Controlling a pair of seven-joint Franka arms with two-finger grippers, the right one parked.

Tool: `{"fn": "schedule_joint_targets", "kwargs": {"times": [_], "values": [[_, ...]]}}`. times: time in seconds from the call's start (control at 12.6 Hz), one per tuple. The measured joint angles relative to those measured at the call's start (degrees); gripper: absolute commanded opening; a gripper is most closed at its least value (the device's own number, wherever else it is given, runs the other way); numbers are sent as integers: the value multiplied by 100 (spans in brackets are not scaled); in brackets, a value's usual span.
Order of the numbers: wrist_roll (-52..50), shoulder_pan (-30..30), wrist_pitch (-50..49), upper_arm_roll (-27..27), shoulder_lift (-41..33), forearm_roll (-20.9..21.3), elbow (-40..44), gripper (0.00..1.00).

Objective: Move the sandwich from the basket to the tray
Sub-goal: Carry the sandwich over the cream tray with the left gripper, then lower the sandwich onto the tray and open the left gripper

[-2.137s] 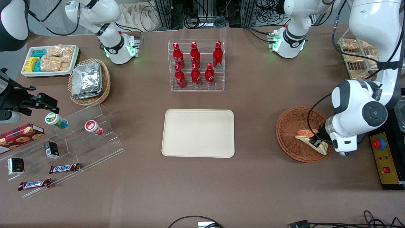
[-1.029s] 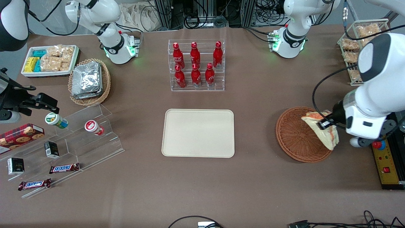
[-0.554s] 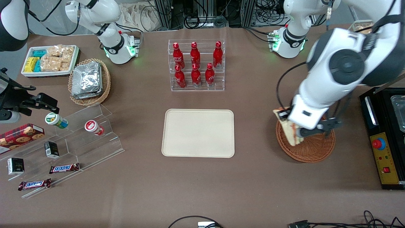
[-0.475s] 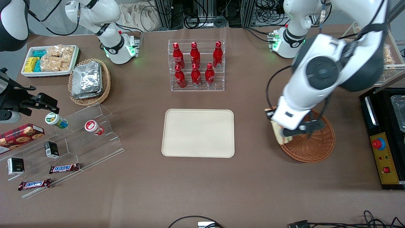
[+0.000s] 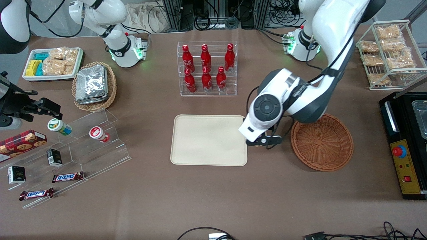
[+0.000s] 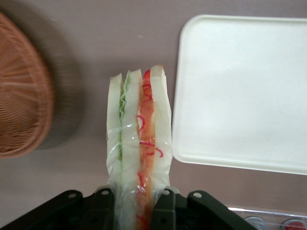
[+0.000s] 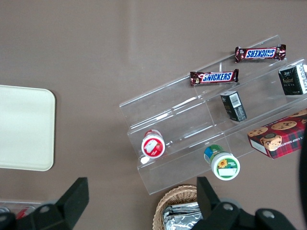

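Covering the table is a brown cloth, with cable-strewn racks at its edge. The front view hides the sandwich under the working arm. The wrist view shows it clamped between the gripper fingers, seemingly above bare cloth between the tray and the basket.

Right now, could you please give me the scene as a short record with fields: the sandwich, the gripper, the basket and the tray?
sandwich: plastic-wrapped wedge, held upright, over bare table between basket and tray
gripper: left arm's gripper, shut on the sandwich, beside the tray's edge
basket: reddish-brown wicker bowl, nothing in it
tray: cream tray, nothing on it yet
task state: sandwich out of basket, not yet placed
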Motion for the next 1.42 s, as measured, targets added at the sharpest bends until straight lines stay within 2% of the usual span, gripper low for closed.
{"fn": "schedule_joint_targets", "kwargs": {"times": [0.47,0.79,0.95,1.11,1.19,1.27,1.35,1.42], "values": [[-234,-293,1067,4,829,52,-1,3],[-447,-404,1425,5,1206,413,1,8],[-516,-433,1584,5,1277,538,1,23],[-535,-435,1595,5,1285,560,3,70],[-540,-439,1595,5,1288,562,3,83],[-543,-443,1595,5,1292,563,3,90],[-548,-448,1596,5,1296,564,3,91],[-552,-451,1596,5,1297,565,3,100]]}}
